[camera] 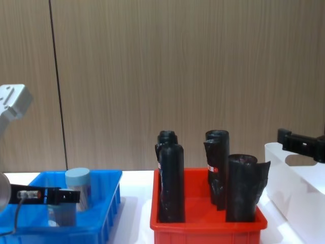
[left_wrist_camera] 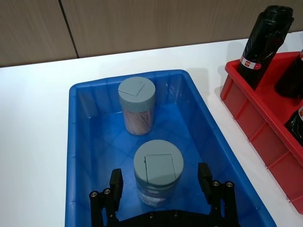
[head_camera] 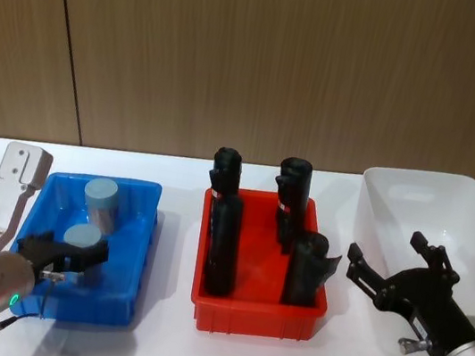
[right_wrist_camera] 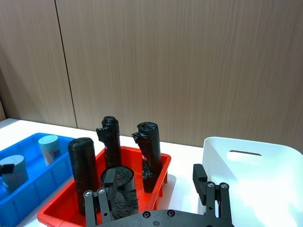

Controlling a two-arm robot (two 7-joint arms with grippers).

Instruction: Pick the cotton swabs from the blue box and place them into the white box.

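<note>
Left claw (left_wrist_camera: 160, 182) stands wide open astride the six-o'clock swab jar (left_wrist_camera: 158, 161), the twelve-o'clock jar (left_wrist_camera: 137, 101) also in the blue box (left_wrist_camera: 83, 142), none in the white box (head_camera: 432, 204); right claw (head_camera: 386, 245) open, empty.

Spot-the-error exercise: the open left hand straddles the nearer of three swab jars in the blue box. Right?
No: two, not three. The left wrist view shows the open left hand straddling the nearer jar, the farther jar behind, in the blue box.

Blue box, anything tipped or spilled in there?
Nothing stands out. Both cotton swab jars stand upright, lids on, inside the blue box; the open left gripper straddles the nearer jar. Right gripper hovers by white box.
</note>
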